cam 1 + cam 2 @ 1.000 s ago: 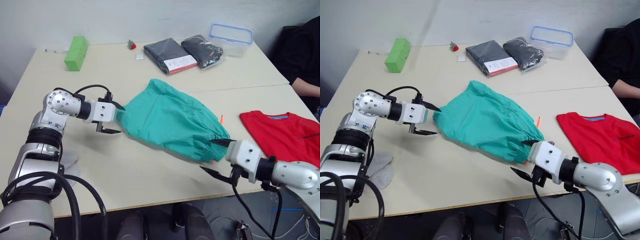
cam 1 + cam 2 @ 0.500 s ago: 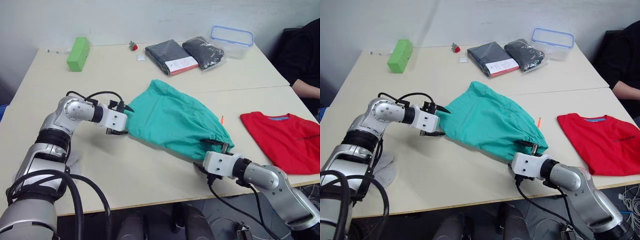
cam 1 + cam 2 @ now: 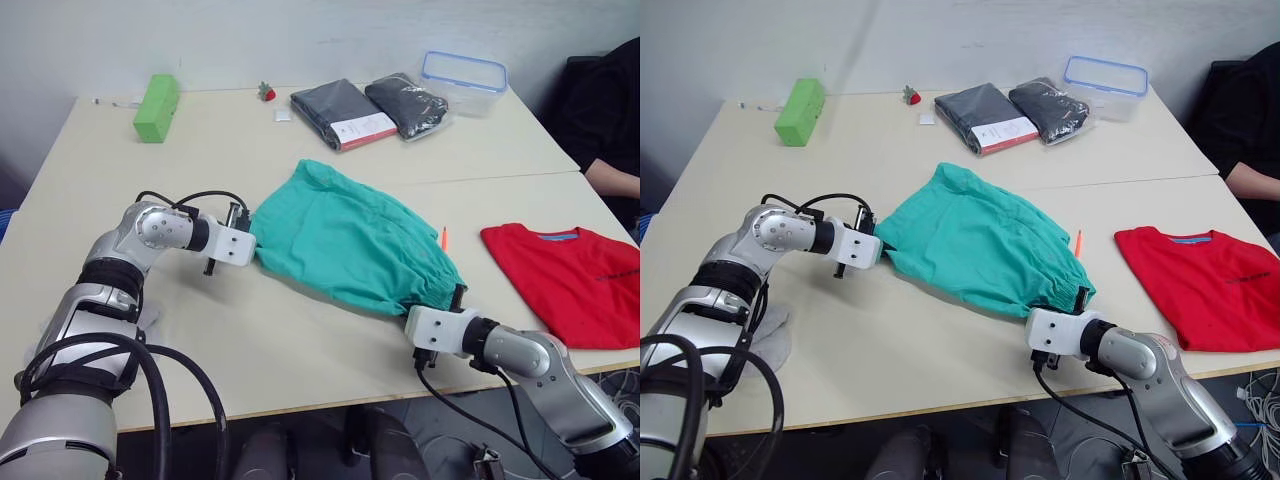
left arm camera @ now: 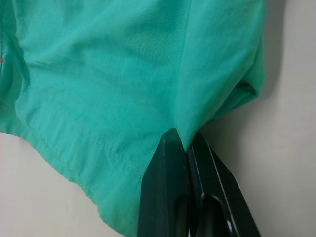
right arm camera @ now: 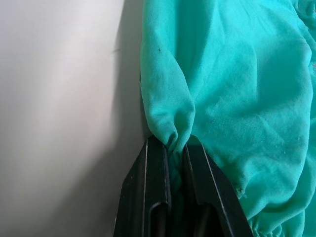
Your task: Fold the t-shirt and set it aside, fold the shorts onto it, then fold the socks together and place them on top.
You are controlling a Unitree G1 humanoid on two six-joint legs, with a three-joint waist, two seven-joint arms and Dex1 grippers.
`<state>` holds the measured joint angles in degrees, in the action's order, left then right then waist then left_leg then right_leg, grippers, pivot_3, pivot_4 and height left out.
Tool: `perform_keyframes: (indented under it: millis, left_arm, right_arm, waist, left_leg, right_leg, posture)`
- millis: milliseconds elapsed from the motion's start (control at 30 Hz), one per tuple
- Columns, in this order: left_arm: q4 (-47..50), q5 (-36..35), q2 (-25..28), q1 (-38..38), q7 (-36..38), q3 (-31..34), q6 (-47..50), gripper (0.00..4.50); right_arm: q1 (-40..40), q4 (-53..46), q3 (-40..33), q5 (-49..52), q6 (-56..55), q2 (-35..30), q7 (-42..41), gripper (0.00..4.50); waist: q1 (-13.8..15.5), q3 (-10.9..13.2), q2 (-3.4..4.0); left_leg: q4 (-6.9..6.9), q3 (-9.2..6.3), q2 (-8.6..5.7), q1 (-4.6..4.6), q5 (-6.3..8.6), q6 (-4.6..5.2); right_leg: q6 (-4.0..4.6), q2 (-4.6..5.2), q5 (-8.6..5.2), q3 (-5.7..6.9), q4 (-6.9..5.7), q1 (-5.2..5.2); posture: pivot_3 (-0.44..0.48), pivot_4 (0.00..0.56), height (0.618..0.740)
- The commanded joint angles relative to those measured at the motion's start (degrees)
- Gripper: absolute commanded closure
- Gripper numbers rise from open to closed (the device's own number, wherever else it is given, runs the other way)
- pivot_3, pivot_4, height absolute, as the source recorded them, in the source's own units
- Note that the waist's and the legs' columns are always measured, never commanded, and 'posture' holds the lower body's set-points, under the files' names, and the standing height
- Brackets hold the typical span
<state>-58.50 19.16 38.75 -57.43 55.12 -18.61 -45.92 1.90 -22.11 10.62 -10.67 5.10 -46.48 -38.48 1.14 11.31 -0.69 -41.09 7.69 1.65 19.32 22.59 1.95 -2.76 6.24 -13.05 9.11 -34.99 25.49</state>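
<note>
The right pincer [image 5: 172, 148] pinches the waistband corner of the shorts [image 3: 975, 240]; across them, the left pincer [image 4: 183, 143] clamps a hem fold, likely to lift for folding. Wrist views reveal fabric nipped between the fingers. Beyond the right pincer, the t-shirt [image 3: 1200, 285] lies flat on the counter [image 3: 920, 345].

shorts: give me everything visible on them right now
The shorts are teal-green soft fabric, lying spread and slightly rumpled diagonally across the middle of the table. A gathered elastic edge runs along the end near the right claw; a stitched hem shows at the other end. Both claws are shut on them: the left claw pinches a corner at the end nearer the robot's left, the right claw a bunched fold at the gathered end. The t-shirt lies apart, to the right.
</note>
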Motion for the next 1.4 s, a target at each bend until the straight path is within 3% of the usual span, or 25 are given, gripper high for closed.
perform_keyframes:
  millis: [33, 233, 400, 500, 700, 967, 1067, 1167, 1333, 1400]
  left_arm:
    - [9.0, -6.5, 2.8, 4.9, 6.8, 2.4, 4.6, 4.46]
    - [38.6, -16.4, 12.0, 23.4, 13.9, 8.0, 23.6, 4.46]
    - [63.8, -21.7, 21.0, 45.0, 13.7, 16.3, 39.6, 4.46]
    - [75.9, -23.6, 22.8, 57.2, 11.4, 22.2, 48.0, 4.46]
    - [83.5, -22.0, 21.5, 65.8, 6.2, 25.0, 54.3, 4.46]
    - [80.7, -23.3, 20.7, 69.8, 3.7, 27.7, 55.5, 4.46]
    - [78.9, -26.5, 20.9, 69.2, 5.4, 29.4, 56.1, 3.90]
    - [79.5, -31.6, 21.0, 68.4, 7.6, 32.0, 59.2, 2.93]
    - [82.3, -47.4, 22.3, 61.7, 10.8, 39.5, 72.9, 1.35]
    - [82.1, -52.4, 22.8, 55.5, 9.8, 40.0, 78.3, 0.77]
  right_arm:
    - [-0.6, 0.6, -2.9, 3.7, -4.1, -2.1, -4.1, 4.50]
    - [-1.4, 2.8, -7.0, 15.6, -9.5, -5.1, -14.7, 4.50]
    - [1.0, 6.2, -9.6, 23.0, -7.9, -4.7, -19.4, 4.50]
    - [3.5, 8.0, -10.2, 28.1, -6.1, -3.6, -21.8, 4.50]
    - [7.1, 13.1, -8.7, 28.3, -10.0, -3.6, -27.6, 4.50]
    - [7.2, 16.7, -8.9, 25.8, -14.6, -3.7, -30.2, 4.50]
    - [6.0, 15.9, -9.6, 25.6, -13.2, -3.0, -28.3, 3.64]
    - [4.1, 13.1, -10.5, 27.2, -10.7, -3.4, -27.8, 2.56]
    - [0.3, 5.6, -15.5, 31.9, -3.9, -4.6, -26.0, 0.88]
    - [-0.3, 1.0, -18.1, 35.8, 2.8, -4.7, -23.1, 0.86]
  waist:
    - [-0.1, 0.0, 0.00]
    - [-1.8, 0.0, 0.05]
    - [-2.5, 0.1, 0.16]
    - [-2.5, 0.1, 0.28]
    - [-1.0, 0.2, 0.46]
    - [-1.1, 0.1, 0.66]
    - [-1.1, 0.1, 0.67]
    - [-1.1, 0.1, 0.68]
    - [-0.8, 0.1, 0.70]
    - [-0.5, 0.1, 0.70]
  left_leg:
    - [0.00, 0.00, 0.01, 0.01, 0.00, 0.00]
    - [0.05, -0.05, 0.11, -0.01, 0.04, -0.08]
    - [0.07, -0.08, 0.17, -0.07, 0.07, -0.15]
    - [0.08, -0.15, 0.18, -0.08, 0.09, -0.19]
    - [0.09, -0.19, 0.15, -0.10, 0.11, -0.22]
    - [0.11, -0.20, 0.16, -0.10, 0.14, -0.28]
    - [0.11, -0.22, 0.17, -0.12, 0.13, -0.30]
    - [0.11, -0.22, 0.17, -0.11, 0.14, -0.32]
    - [0.11, -0.25, 0.18, -0.07, 0.15, -0.34]
    - [0.08, -0.30, 0.16, -0.04, 0.15, -0.34]
  right_leg:
    - [0.00, 0.00, 0.00, 0.00, 0.02, 0.00]
    - [0.03, 0.04, -0.02, -0.05, 0.09, -0.01]
    - [0.10, 0.08, -0.07, -0.09, 0.07, -0.02]
    - [0.14, 0.13, -0.11, -0.08, 0.17, -0.02]
    - [0.21, 0.17, -0.16, -0.07, 0.23, -0.01]
    - [0.26, 0.18, -0.19, -0.03, 0.20, 0.01]
    - [0.29, 0.19, -0.20, -0.03, 0.16, 0.02]
    - [0.33, 0.21, -0.22, -0.02, 0.12, 0.06]
    - [0.33, 0.21, -0.23, -0.01, 0.13, 0.07]
    - [0.33, 0.24, -0.22, -0.01, 0.10, 0.07]
  posture:
    - [0.000, 0.150, 0.740]
    - [0.000, 0.150, 0.740]
    - [0.000, 0.150, 0.740]
    - [0.000, 0.150, 0.740]
    - [0.000, 0.150, 0.740]
    - [0.000, 0.150, 0.740]
    - [0.000, 0.150, 0.740]
    - [0.000, 0.150, 0.740]
    - [0.000, 0.150, 0.740]
    - [0.000, 0.150, 0.740]
